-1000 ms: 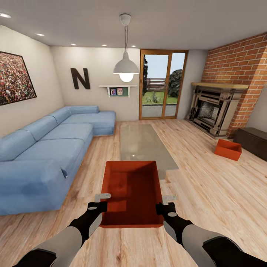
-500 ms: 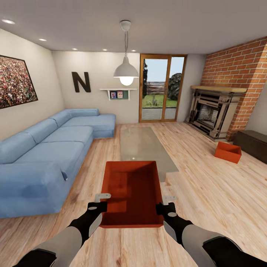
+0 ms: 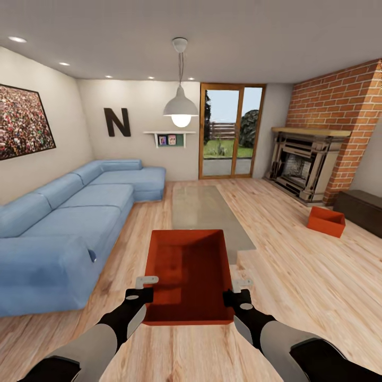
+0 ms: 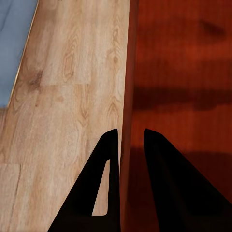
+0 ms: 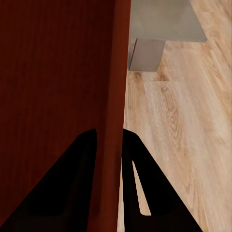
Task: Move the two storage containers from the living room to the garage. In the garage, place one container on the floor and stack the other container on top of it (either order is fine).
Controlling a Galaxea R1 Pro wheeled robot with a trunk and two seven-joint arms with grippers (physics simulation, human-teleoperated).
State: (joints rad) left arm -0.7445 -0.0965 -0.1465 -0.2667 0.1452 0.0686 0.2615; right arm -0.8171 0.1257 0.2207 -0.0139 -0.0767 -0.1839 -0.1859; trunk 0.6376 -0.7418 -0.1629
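Note:
I hold one orange-red storage container in front of me above the living room's wood-plank flooring. My left gripper is shut on its left wall, one finger on each side. Across from it, my right gripper is shut on the right wall the same way. The other storage container sits on the planks at the right, near the brick fireplace. The garage is out of view.
A glass coffee table stands just beyond the held container. A long blue sofa fills the left side. A dark low cabinet sits at the far right. Wood-framed glass doors are in the back wall.
The whole room has slid down and shrunk slightly in the head view, so the camera has tilted up. Both grippers and the held container keep the same place in the picture.

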